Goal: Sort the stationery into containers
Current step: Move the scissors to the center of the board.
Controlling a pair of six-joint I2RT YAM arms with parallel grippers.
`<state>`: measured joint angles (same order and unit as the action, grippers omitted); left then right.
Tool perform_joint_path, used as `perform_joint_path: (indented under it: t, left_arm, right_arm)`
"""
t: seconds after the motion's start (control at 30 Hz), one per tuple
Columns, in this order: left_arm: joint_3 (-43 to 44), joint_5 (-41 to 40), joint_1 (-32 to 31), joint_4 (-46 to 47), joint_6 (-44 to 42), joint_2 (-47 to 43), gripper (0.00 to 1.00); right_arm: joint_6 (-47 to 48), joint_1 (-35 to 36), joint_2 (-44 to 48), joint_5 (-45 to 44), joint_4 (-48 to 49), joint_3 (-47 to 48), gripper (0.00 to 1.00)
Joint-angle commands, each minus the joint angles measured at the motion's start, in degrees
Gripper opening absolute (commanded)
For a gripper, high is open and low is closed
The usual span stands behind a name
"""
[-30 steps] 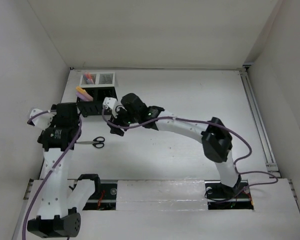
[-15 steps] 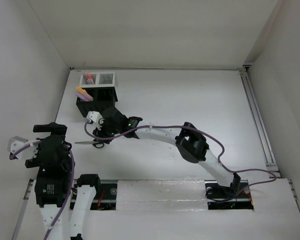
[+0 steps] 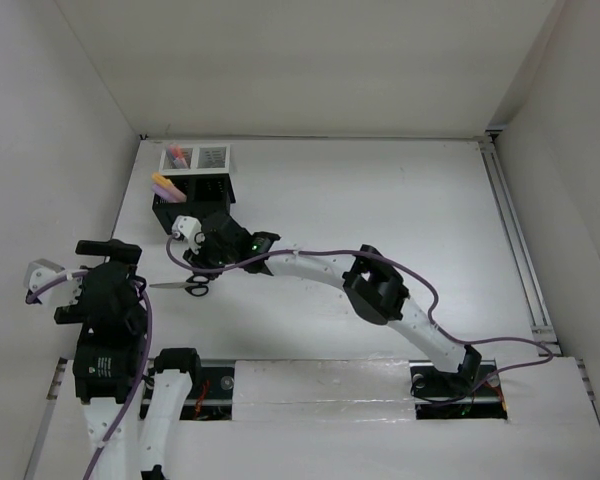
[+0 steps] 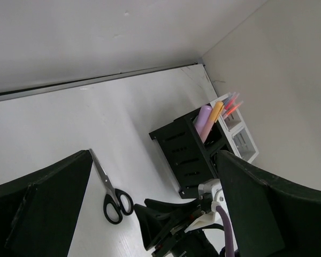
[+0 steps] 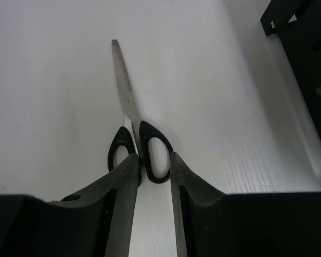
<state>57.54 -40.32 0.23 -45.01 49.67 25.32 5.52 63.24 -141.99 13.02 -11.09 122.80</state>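
Scissors (image 5: 129, 107) lie flat on the counter (image 3: 380, 200), long axis L–R: blades toward the L wall, handles toward the R. Right gripper (image 5: 152, 156) sits right over the handles, blade pointing straight out ahead of it. Its jaws are a narrow gap apart w/ a handle loop between, not visibly clamped. Left gripper (image 4: 154, 155) is farther off near the L wall, jaws spread wide, holding nothing. Black organiser (image 3: 192, 205) stands just beyond the scissors, so prob. lift straight up first. Open room to the R.
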Motion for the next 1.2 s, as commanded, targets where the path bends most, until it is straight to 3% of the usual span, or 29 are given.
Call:
perform_joint_path:
  t: [0.0,1.17]
  left_arm:
    - [-0.84,0.41,0.12,2.56,-1.33,-0.45,1.0]
    - [-1.38,1.99,0.12,4.14,-2.47,-0.98,1.0]
  right_arm:
    - [-0.77,0.04,-0.04,0.08,2.92,0.86,0.36]
    - [-3.76,-0.58,-4.17,2.98,4.41,-0.54,0.31]
